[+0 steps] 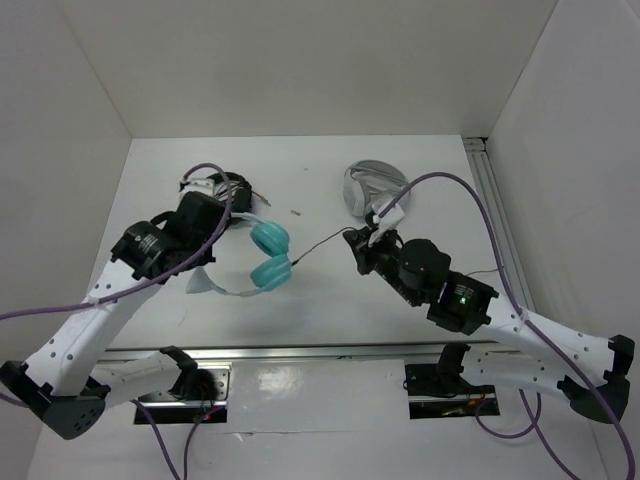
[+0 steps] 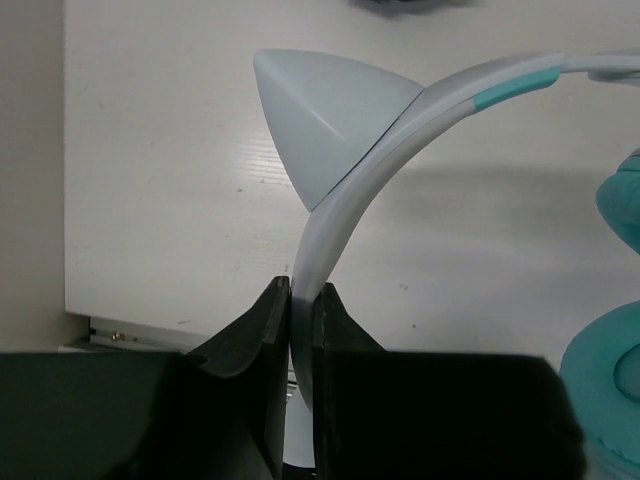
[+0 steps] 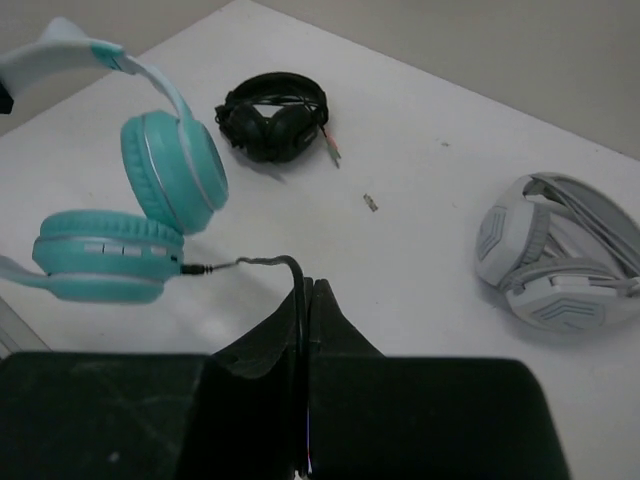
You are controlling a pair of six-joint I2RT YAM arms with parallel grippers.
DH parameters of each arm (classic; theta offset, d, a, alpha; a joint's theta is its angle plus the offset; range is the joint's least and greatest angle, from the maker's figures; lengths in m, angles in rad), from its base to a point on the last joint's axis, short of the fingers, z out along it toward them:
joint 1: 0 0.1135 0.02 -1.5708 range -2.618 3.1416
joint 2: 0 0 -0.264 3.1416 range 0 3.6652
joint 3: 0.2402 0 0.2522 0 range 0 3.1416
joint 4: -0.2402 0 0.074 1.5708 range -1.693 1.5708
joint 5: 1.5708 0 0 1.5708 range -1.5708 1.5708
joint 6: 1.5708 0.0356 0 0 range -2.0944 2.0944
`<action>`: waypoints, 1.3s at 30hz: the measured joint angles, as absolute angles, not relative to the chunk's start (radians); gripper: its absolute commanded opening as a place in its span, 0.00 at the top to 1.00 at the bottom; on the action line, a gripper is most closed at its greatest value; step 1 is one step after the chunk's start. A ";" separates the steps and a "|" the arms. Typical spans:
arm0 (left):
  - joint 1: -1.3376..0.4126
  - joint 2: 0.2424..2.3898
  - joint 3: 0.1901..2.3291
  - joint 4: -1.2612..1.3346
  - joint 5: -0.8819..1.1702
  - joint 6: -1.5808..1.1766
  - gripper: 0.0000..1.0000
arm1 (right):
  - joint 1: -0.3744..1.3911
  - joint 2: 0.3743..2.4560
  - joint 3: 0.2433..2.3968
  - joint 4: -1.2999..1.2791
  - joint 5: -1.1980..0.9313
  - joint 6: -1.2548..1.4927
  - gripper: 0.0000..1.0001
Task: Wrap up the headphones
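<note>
The teal headphones (image 1: 270,255) hang just left of the table's middle, their two ear cups (image 3: 175,170) close together. My left gripper (image 2: 303,290) is shut on the pale headband (image 2: 345,215), just below its pointed tip (image 2: 325,120). In the top view that gripper (image 1: 207,262) sits left of the ear cups. The thin black cable (image 3: 262,262) runs from the lower ear cup (image 3: 105,255) to my right gripper (image 3: 308,285), which is shut on it. From above, the right gripper (image 1: 357,245) is right of the cups, with the cable (image 1: 320,247) stretched between.
Black headphones (image 1: 232,190) lie at the back left, behind my left wrist. Grey-and-white headphones (image 1: 372,185) lie at the back right. A small loose piece (image 1: 297,212) rests between them. White walls enclose the table, and a metal rail (image 1: 320,352) runs along its near edge.
</note>
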State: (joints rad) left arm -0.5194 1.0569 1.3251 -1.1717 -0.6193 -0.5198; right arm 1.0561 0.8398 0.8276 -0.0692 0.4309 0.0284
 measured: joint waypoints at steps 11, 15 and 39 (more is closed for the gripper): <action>-0.930 1.115 1.213 -1.014 -0.492 -0.329 1.00 | 1.116 0.896 0.920 -0.303 0.252 -0.092 1.00; -1.026 1.187 1.214 -0.987 -0.537 -0.311 1.00 | 1.117 0.884 0.933 -0.353 0.175 -0.104 1.00; -1.136 1.012 1.178 -0.850 -0.288 -0.156 1.00 | 1.126 0.969 0.944 -0.405 0.190 -0.117 1.00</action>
